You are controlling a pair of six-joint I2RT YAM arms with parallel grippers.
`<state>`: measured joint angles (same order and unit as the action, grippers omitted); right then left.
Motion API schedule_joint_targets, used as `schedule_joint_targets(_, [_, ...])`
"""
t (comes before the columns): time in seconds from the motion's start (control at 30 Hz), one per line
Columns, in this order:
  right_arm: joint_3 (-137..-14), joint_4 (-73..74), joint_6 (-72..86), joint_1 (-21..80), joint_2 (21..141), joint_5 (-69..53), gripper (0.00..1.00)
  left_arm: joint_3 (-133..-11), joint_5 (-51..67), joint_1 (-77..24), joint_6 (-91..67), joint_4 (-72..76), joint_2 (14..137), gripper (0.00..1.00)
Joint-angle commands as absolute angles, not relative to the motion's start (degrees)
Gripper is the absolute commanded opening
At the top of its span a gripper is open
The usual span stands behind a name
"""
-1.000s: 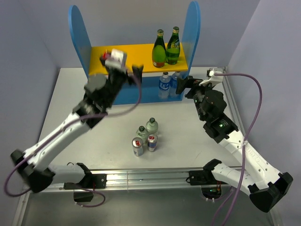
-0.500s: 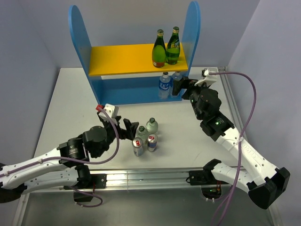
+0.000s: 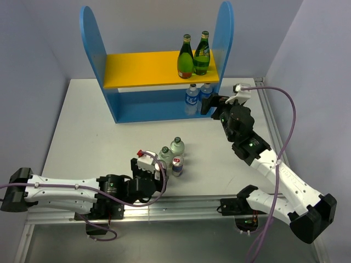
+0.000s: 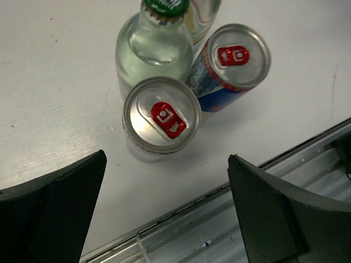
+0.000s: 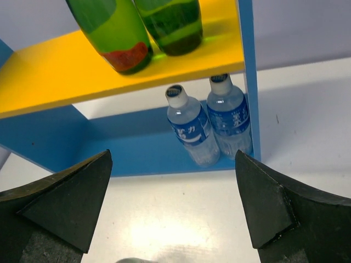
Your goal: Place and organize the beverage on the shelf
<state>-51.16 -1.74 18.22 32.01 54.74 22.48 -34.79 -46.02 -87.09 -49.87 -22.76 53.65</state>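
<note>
1. The left arm's jaws stand wide apart and hold nothing. In the left wrist view a silver can (image 4: 162, 118) with a red tab stands upright on the tabletop (image 4: 55, 82), just ahead of the gap between them and touching neither side.
2. Close against that can are a blue-and-red can (image 4: 233, 63) to its right and a clear glass bottle (image 4: 148, 52) with a green cap behind it. A second clear bottle (image 4: 204, 10) stands further back and is mostly cut off by the frame.
3. From above, this cluster sits near the front middle of the tabletop, well apart from the shelf (image 3: 142, 68) at the far side.
4. The right arm's jaws are likewise apart and empty, and they face the shelf's right end.
5. On the lower level a water bottle (image 5: 189, 129) and a second water bottle (image 5: 227, 118) stand side by side. Both have white caps, and the second is just beside the right side panel (image 5: 248, 66).
6. On the yellow top board (image 5: 49, 76), at its right end, stand a green bottle (image 5: 112, 33) with a red label and a second green bottle (image 5: 170, 22).
</note>
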Motion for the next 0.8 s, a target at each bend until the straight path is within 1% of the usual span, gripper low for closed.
schedule_joint_targets(0.0, [-50.1,-2.55,19.42,32.43,52.91,23.64,1.0,-32.52,-49.04,-87.54,-53.79,-18.64,55.01,0.99])
schedule_joint_targets(0.17, [-48.78,-2.11,19.86,32.43,51.86,23.2,1.0,-29.89,-53.08,-87.28,-53.26,-12.67,60.02,0.99])
schedule_joint_targets(0.27, [-47.99,-1.76,20.56,32.43,50.81,22.15,1.0,-27.87,-53.88,-85.88,-51.24,-6.34,62.05,0.99])
schedule_joint_targets(0.37, [-46.59,0.69,21.8,32.78,48.97,20.75,1.0,-25.76,-53.09,-82.9,-48.88,-0.98,62.84,0.99])
schedule_joint_targets(0.4, [-45.97,1.4,22.32,33.13,48.26,20.66,1.0,-24.97,-52.3,-82.1,-46.08,4.17,62.84,0.99])
schedule_joint_targets(0.43, [-44.49,2.1,23.11,34.7,47.56,20.39,1.0,-24.26,-51.34,-81.13,-44.58,6.31,62.75,0.99])
schedule_joint_targets(0.5, [-42.9,5.52,24.69,36.9,45.62,21.53,1.0,-22.86,-48.61,-77.88,-41.41,11.04,63.1,0.95])
schedule_joint_targets(0.53, [-42.37,6.93,25.31,40.31,44.48,22.4,1.0,-22.59,-47.82,-76.91,-40.44,12.03,63.63,0.89])
schedule_joint_targets(0.6, [-40.88,10.45,27.24,44.01,43.25,23.81,1.0,-21.54,-46.24,-74.63,-38.24,14.66,64.16,0.8])
schedule_joint_targets(0.63, [-39.48,11.42,29.16,47.51,42.2,23.82,1.0,-21.19,-45.36,-74.01,-37.45,17.37,64.68,0.73])
schedule_joint_targets(0.7, [-37.72,14.32,31.97,51.22,41.31,26.09,1.0,-21.18,-43.6,-71.99,-36.13,18.71,65.65,0.69])
schedule_joint_targets(0.73, [-37.27,15.2,32.69,53.24,40.96,26.45,1.0,-21.27,-43.25,-71.63,-35.6,19.59,66.7,0.63])
schedule_joint_targets(0.77, [-36.74,16.68,33.22,57.0,40.35,26.98,1.0,-21.88,-43.16,-71.11,-34.99,20.47,67.32,0.62])
